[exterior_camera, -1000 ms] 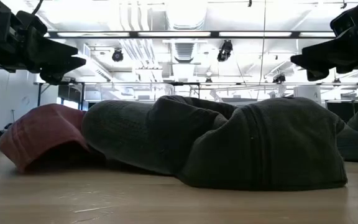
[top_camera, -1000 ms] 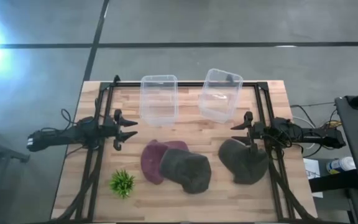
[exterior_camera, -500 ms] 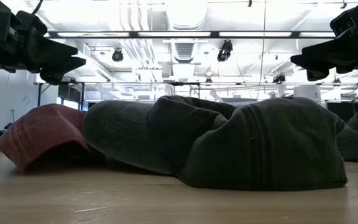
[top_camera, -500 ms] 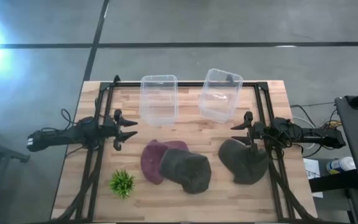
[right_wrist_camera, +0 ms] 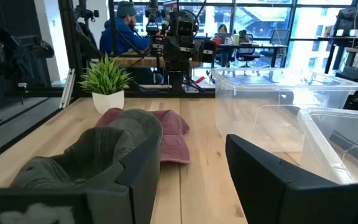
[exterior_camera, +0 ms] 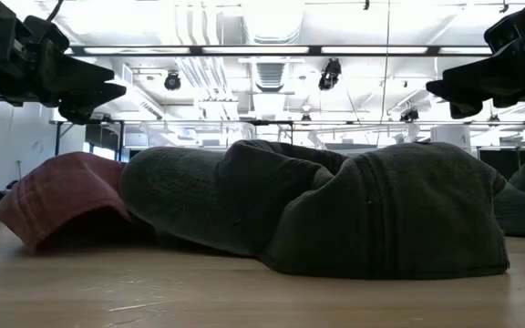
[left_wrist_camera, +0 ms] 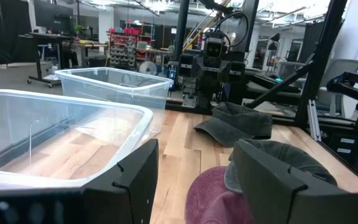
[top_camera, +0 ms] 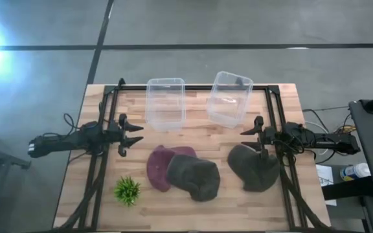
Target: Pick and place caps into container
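Observation:
A maroon cap (top_camera: 160, 166) lies on the table's middle, with a dark grey-olive cap (top_camera: 194, 177) lying partly over its right side. A second dark grey-olive cap (top_camera: 254, 167) lies farther right. My left gripper (top_camera: 133, 136) hovers open above the table, left of the maroon cap (left_wrist_camera: 213, 196). My right gripper (top_camera: 249, 134) hovers open above the far edge of the right-hand cap (right_wrist_camera: 86, 158). Two clear plastic containers (top_camera: 166, 103) (top_camera: 230, 98) stand side by side near the far edge. In the low view the overlapping dark cap (exterior_camera: 335, 214) fills the middle and both grippers hang high above it.
A small green plant (top_camera: 127, 190) stands near the table's near left corner. The black frame rails (top_camera: 102, 149) run along both sides of the table. Bare wood (top_camera: 199, 139) lies between the containers and the caps. A person (right_wrist_camera: 126, 31) sits beyond the table in the right wrist view.

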Motion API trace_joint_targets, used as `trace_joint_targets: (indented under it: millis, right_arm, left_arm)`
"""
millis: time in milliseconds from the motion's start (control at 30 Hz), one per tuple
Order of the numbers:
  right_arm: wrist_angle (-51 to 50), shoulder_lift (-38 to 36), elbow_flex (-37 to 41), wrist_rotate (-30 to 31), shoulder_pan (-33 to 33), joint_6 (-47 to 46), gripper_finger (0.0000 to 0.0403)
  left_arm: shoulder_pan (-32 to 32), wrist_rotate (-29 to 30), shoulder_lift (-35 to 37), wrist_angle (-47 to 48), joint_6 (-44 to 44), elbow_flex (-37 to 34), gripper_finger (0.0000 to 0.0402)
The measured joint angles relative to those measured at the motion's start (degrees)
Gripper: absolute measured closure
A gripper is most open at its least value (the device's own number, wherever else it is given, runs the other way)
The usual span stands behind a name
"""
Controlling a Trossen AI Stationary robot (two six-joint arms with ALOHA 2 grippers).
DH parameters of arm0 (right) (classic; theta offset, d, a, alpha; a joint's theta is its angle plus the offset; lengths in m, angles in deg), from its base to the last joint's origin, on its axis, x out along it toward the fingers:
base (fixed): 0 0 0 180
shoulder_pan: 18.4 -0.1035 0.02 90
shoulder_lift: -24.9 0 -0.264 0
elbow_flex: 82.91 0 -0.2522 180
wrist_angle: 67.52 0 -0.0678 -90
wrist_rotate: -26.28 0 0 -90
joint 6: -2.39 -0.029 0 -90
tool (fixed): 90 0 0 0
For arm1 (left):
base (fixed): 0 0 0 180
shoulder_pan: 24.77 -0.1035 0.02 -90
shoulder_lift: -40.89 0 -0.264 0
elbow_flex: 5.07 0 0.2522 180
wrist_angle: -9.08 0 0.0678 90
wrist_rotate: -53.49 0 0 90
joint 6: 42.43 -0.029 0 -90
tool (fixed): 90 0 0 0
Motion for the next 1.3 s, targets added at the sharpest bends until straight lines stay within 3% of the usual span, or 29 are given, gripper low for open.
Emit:
trace_joint_targets:
  millis: [367, 467, 600, 667, 867, 1067, 1300]
  right_arm:
    - [1.0, 0.0, 0.0, 0.0, 0.0, -2.3, 0.0223]
    - [2.5, 0.0, 0.0, 0.4, 0.0, -18.9, 0.0225]
    - [2.5, -0.1, 0.0, 2.0, 0.0, -48.3, 0.0225]
    - [0.9, 0.8, 0.0, 3.0, 0.0, -57.5, 0.0225]
    - [0.0, 3.8, 0.0, 1.4, 0.0, -70.8, 0.0225]
    - [1.4, 10.3, 0.0, -9.0, -0.1, -83.3, 0.0234]
    - [-7.9, 23.2, -7.9, -4.4, -0.2, -84.6, 0.0236]
  left_arm:
    - [0.0, 0.0, 0.0, 0.0, 0.0, 0.0, 0.02]
    - [0.0, 0.0, 0.0, 0.0, 0.0, 0.0, 0.02]
    - [0.0, 0.0, 0.0, 0.0, 0.0, 0.0, 0.02]
    - [0.0, 0.0, 0.0, 0.0, 0.0, 0.0, 0.0199]
    - [0.0, 0.0, 0.0, 0.0, 0.0, 0.0, 0.02]
    - [0.0, 0.0, 0.0, 0.0, 0.0, 0.0, 0.0199]
    - [0.0, 0.0, 0.0, 0.0, 0.0, 0.0, 0.02]
